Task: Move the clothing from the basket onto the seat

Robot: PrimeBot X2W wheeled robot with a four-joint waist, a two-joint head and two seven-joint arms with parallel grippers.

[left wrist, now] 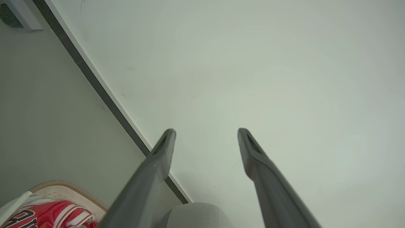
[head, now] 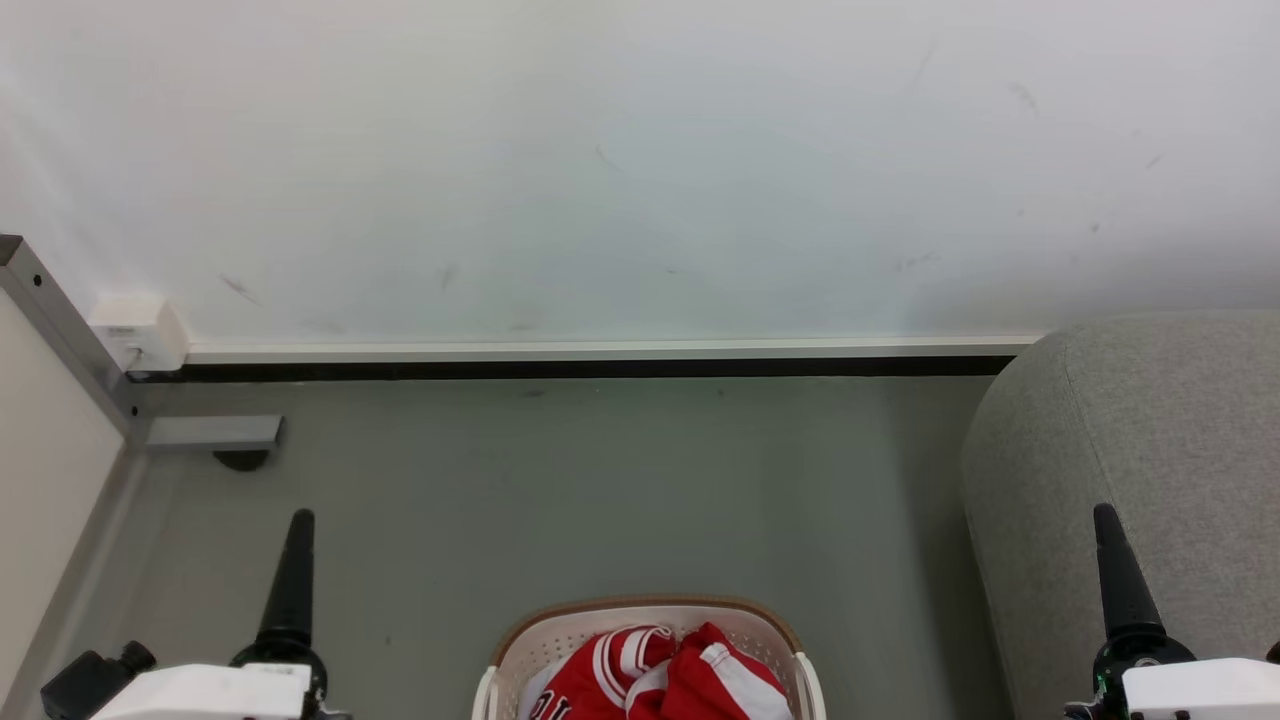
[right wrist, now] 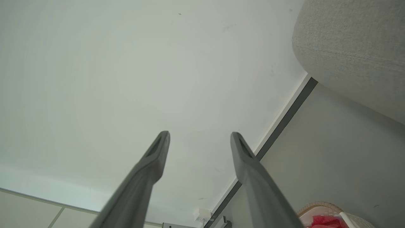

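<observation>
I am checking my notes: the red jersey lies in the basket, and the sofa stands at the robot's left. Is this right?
One thing is wrong: the sofa stands at the robot's right, as the head view shows. The jersey does lie in the basket.

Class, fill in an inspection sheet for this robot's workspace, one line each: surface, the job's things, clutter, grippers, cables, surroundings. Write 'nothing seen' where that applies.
Surface: smooth grey floor running up to the wall.
Job's things: red jersey lies crumpled inside the basket; sofa stands on the robot's right, apart from the basket.
Clutter: nothing seen.
Grippers: left gripper open and holding nothing; right gripper open and holding nothing; both clear of the basket.
Cables: nothing seen.
Surroundings: white wall with faint scuff marks; pale skirting above a dark strip; small white box in the left corner; grey metal frame beside it.
</observation>
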